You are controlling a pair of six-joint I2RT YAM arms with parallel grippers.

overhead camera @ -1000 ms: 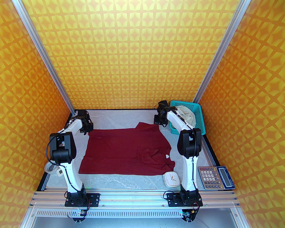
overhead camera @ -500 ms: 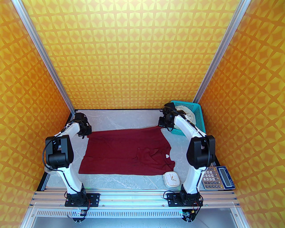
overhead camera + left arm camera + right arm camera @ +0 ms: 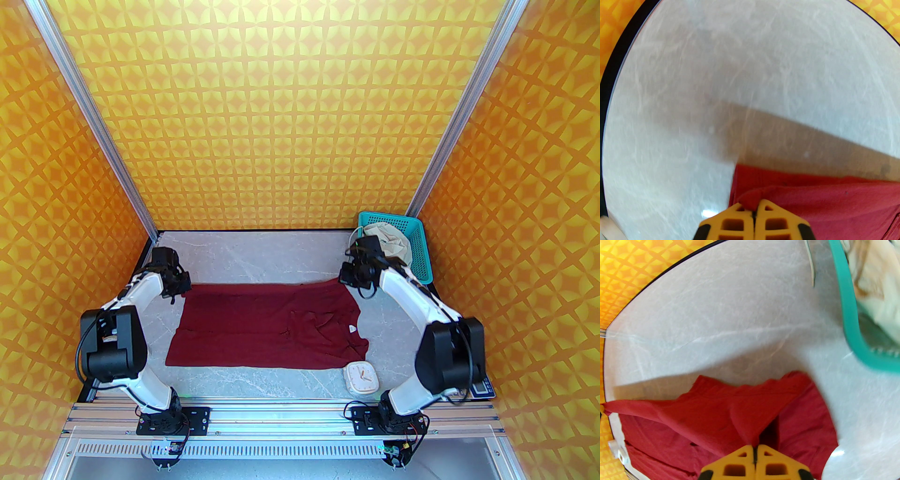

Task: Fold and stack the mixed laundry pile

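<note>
Top view: our maroon shirt [image 3: 267, 323] lies flat on the table [image 3: 281, 253], long axis 9 to 3. The left gripper [image 3: 180, 287] pinches its 10 o'clock corner and the right gripper [image 3: 348, 280] the 2 o'clock one, both elbows flared out. Left wrist: jaws clamped on a red fold. Right wrist: same, hem pinched; cream shorts [image 3: 869, 282] sit in the teal basket [image 3: 849, 310] at 1 o'clock. We'd fold toward 6.
</note>
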